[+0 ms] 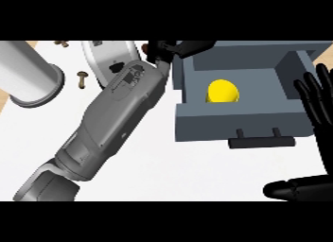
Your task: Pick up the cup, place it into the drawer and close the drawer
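The yellow cup (222,91) already sits inside the open grey drawer (233,124), lying on its floor towards the left half, clear of the front panel and its black bar handle (261,141). By the look of it, the picking and placing are done; what remains is to push the drawer shut, and it stands pulled well out towards the near side from its grey cabinet housing (267,52).

Nothing else shows in the drawer but the cup.

The left hand (170,48), at the end of the long grey forearm crossing the white counter (169,175), is at the far left corner of the drawer; its black fingers look loosely spread over the rim and grasp nothing. The right hand (328,118) is at the right edge, just beside the drawer's right wall, fingers straight and spread upward, resting and empty.

Away to the left stand a white cylinder with a grey rim (26,75) at its base and a grey-and-white rounded appliance (110,53) at the far edge, both well apart from the drawer.
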### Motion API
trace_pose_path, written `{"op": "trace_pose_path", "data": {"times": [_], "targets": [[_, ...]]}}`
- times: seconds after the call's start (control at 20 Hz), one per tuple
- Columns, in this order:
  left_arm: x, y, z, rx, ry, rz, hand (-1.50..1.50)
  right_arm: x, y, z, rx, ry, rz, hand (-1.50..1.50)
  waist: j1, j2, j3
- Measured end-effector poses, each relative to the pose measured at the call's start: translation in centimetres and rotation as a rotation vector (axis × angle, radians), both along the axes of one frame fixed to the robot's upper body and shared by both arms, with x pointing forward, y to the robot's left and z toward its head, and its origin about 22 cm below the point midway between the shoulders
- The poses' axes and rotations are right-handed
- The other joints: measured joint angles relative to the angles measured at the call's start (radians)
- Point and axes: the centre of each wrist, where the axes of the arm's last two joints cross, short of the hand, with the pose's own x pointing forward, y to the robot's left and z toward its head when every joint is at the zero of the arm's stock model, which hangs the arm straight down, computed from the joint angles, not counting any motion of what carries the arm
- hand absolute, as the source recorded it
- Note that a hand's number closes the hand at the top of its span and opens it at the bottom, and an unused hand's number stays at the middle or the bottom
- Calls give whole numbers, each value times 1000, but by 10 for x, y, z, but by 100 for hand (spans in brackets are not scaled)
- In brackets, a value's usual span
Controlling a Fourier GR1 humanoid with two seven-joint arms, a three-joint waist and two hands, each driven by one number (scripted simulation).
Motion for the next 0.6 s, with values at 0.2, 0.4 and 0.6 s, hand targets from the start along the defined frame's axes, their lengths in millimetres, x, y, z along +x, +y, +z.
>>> {"op": "trace_pose_path", "data": {"times": [0.2, 0.4, 0.6], "targets": [[4, -5, -7, 43, 21, 10, 150, 3, 1, -4, 1, -1, 8, -150, -12, 4, 0], [8, -8, -11, 93, 29, 14, 150, 8, 4, -3, 0, -11, 23, -150, -29, 9, 1], [9, -10, -17, 138, 32, 20, 150, 6, 3, -2, 3, -13, 40, -150, -44, 12, 1]]}}
